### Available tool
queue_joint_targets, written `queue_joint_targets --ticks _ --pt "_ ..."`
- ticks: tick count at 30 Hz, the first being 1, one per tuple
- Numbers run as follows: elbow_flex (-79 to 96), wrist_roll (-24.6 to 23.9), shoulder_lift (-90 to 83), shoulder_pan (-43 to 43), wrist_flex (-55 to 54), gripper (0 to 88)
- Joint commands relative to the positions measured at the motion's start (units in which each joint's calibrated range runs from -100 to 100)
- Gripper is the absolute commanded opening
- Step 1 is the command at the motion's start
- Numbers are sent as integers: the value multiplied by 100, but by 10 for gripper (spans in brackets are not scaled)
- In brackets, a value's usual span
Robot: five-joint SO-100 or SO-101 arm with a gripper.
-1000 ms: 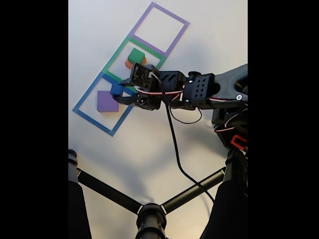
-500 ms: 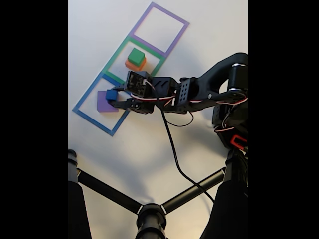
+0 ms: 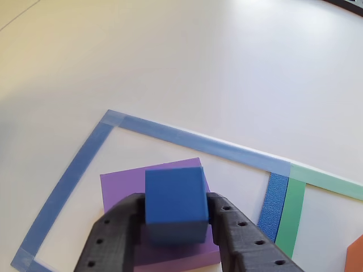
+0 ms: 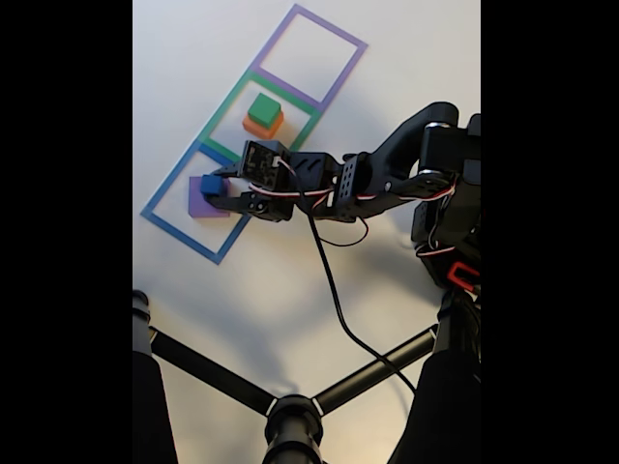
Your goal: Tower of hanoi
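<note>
Holding blue cube (image 3: 174, 199) between gripper (image 3: 173, 226) fingers, over purple block (image 3: 122, 190) inside blue square (image 3: 68, 173). Green cube (image 4: 263, 106) on orange block (image 4: 274, 127) in green square; restacking likely remains.

In the fixed view, a blue cube (image 4: 211, 184) is clamped in the gripper (image 4: 215, 189) over a purple block (image 4: 197, 202) inside the blue square outline (image 4: 172, 229) on the bench (image 4: 290, 280). A green cube (image 4: 263, 107) is seen stacked on an orange block (image 4: 268, 126) in the green outline (image 4: 224, 108).
</note>
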Motion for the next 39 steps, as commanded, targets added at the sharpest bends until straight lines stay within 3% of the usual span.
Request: queue_joint_targets --ticks 1,10,14,18,22,25,33,39 --pt "-113 75 -39 24 -191 186" --pt "-213 75 -199 32 -159 286" --pt "-413 75 -872 -21 351 288" --pt "-1040 75 -2002 40 2124 283" --pt "-1967 75 -2947 238 4293 86" --pt "-2440 75 -3508 413 5515 5" --pt "-3893 75 -4662 1145 8931 5" --pt "-5511 75 -4935 2281 11602 5"
